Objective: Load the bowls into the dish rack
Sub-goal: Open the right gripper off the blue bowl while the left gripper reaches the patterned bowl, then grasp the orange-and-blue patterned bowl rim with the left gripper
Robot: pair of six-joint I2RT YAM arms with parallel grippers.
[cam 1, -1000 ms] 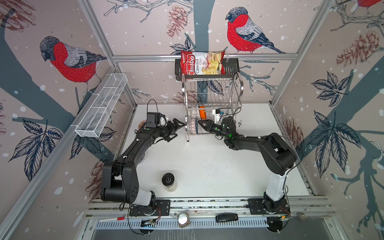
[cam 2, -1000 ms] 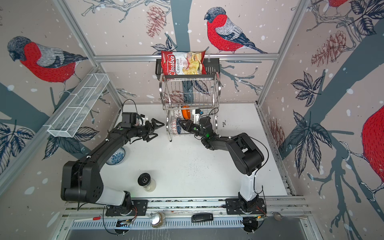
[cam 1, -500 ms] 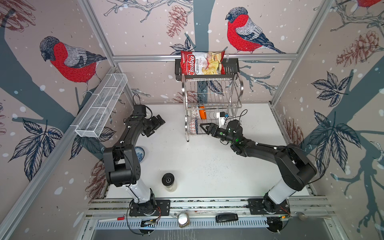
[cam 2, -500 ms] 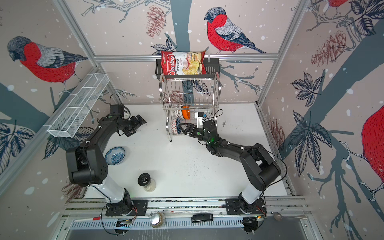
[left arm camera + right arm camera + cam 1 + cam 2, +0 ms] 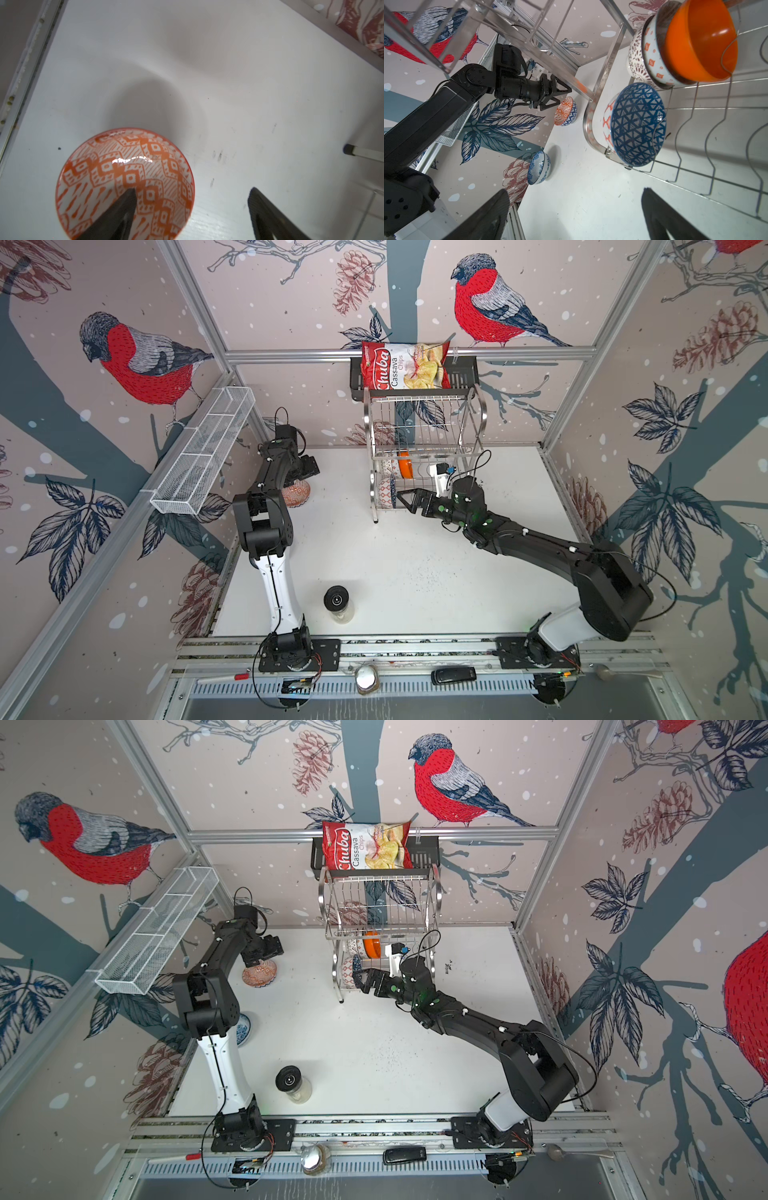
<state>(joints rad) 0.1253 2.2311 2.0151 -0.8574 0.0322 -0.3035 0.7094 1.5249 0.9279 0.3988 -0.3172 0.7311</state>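
left gripper point(image 5: 192, 193): your jaws are spread, one finger over the inside of the red-orange bowl point(image 5: 99, 172), the other outside its rim, near the table's point(image 5: 415, 572) back-left corner | right gripper point(image 5: 405, 501): wide open, holding nothing, just in front of the dish rack point(image 5: 424, 423) at the back edge | blue triangle bowl point(image 5: 636, 124) and orange bowl point(image 5: 699, 41) sit in the rack

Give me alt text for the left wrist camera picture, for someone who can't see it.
A red-orange patterned bowl sits upright on the white table, the open jaws of the left gripper straddling its rim: one over the inside, one over bare table. A dish rack foot shows at the edge.
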